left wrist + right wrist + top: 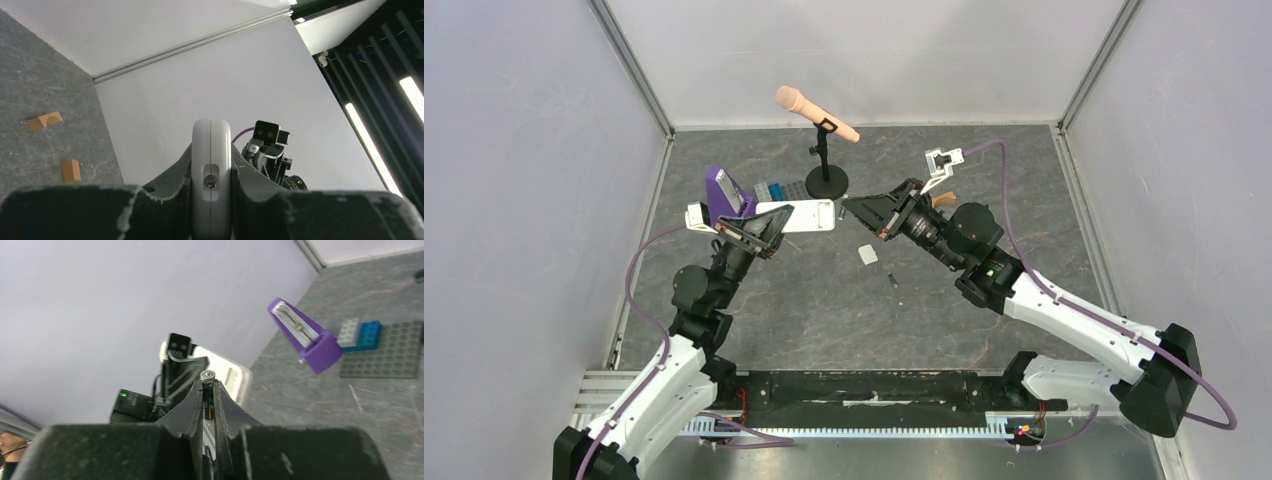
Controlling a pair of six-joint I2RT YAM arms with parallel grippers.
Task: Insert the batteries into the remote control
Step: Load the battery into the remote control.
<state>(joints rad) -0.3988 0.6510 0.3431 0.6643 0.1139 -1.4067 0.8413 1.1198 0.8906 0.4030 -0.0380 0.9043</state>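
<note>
1. Nearest me: one battery (891, 278) lies loose on the table (824, 320), right of centre, nothing touching it. Just past it is a small white chip (868, 254). Poss. the battery door, can't say for sure.
2. Mid-table, both arms are up off the surface, tips facing each other. L gripper (764, 226) is pressed onto the remote control (812, 217), holding it in the air w/ its long axis pointing right. Wrist view shows it squeezed edge-on btwn both fingers (170, 180).
3. R gripper (856, 206) sits just right of the remote's free end, near but apart. It's pinching the other battery (207, 401), upright in the grip, metal cap poking out.
4. Progress, my read: pick-ups done, remote presented, 1st cell lined up. Neither cell looks seated, and whether the bay is open I can't tell. Left to do: insert this one, fetch the table one, insert it, prob. refit the door.
5. Further back: purple stand (716, 190) behind the L gripper, toy bricks (774, 189) beside it, wooden blocks (942, 199) to the right, mic (816, 113) farthest.
</note>
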